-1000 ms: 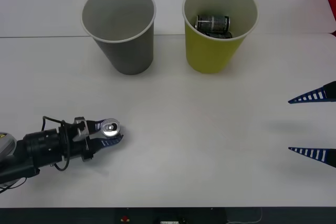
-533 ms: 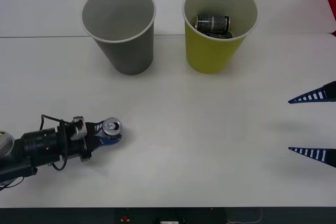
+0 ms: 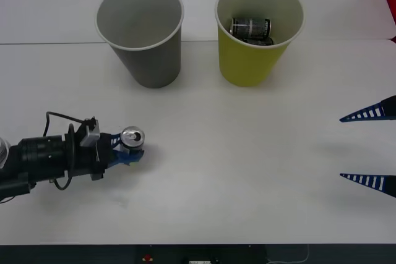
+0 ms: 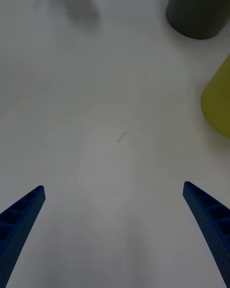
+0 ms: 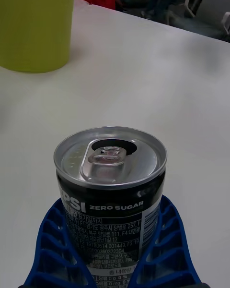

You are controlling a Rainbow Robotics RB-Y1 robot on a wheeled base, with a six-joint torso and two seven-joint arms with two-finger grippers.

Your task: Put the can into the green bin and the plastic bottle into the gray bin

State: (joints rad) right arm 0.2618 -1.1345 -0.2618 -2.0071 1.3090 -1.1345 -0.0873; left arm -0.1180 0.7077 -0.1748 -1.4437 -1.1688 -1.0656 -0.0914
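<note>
Left gripper (image 3: pixel 127 150) pinched the small silver-topped drink can (image 3: pixel 132 135).
It needed an upright carry over the yellow-green cup-shaped bin (image 3: pixel 253 60); right gripper (image 3: pixel 369 146) waited spread.

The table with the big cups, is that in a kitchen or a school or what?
Probably an office or lab room, not a kitchen. The white table holds just the green bin, the gray bin and a can gripped by the left gripper. Office chairs stand behind.

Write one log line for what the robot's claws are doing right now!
left claw: shut on small silver-topped metal can, near table's left | right claw: open, idle at right | yellow-green paper bin: holds cans | gray paper bin
</note>
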